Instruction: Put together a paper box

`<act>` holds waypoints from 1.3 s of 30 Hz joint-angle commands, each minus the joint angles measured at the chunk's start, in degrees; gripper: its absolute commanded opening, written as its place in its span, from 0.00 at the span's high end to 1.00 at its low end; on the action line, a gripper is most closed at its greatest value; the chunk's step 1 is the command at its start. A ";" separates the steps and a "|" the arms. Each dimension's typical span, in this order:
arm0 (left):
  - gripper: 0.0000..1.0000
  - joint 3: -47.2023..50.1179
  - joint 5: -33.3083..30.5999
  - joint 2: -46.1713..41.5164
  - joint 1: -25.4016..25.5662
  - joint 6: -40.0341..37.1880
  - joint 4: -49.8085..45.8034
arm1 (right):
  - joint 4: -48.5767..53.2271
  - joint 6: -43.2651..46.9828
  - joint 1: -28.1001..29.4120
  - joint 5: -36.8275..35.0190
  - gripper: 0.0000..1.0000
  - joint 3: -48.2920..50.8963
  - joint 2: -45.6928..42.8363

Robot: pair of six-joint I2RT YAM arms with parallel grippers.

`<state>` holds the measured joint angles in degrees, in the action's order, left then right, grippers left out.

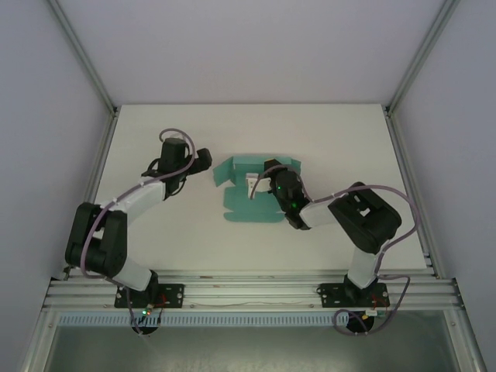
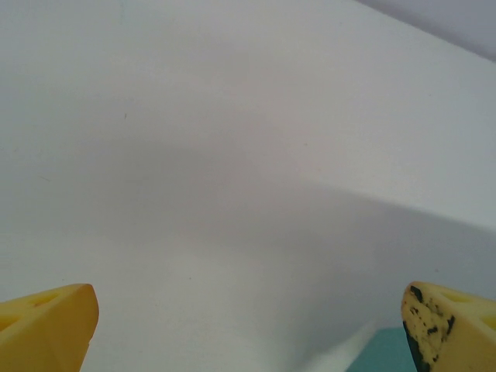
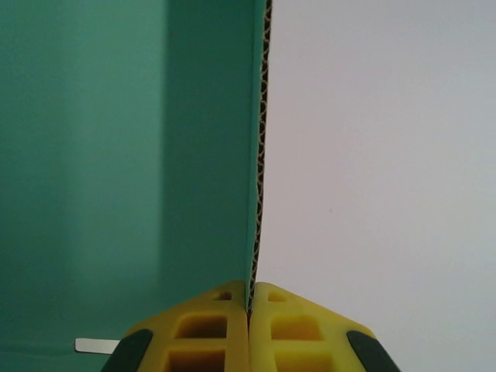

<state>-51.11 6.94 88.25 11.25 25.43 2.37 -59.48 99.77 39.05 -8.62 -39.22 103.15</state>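
With the right gripper (image 3: 249, 304) pinching the paper box (image 3: 116, 155) flap, I'd fold slowly, squarely along its crease

The box (image 3: 116, 155) left of the right arm's jaws is teal-green, its edge between them wavy brown corrugation; the jaws are yellow, black-padded; the worktop (image 3: 387, 155) is white.
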 commanded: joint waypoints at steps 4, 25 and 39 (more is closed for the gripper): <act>0.00 -1.63 10.20 5.87 0.18 -3.84 0.89 | -8.98 3.93 -0.61 1.10 1.00 0.77 3.73; 0.05 4.97 12.27 8.92 9.74 -16.50 16.13 | -0.61 3.93 -0.99 -1.77 1.00 -1.16 3.50; 0.19 6.49 13.43 13.21 11.62 -17.74 26.91 | 3.91 3.95 -0.85 -2.43 1.00 -1.43 2.89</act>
<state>-44.40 20.60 100.20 22.55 8.67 25.34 -59.57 103.59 37.93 -10.57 -40.51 106.67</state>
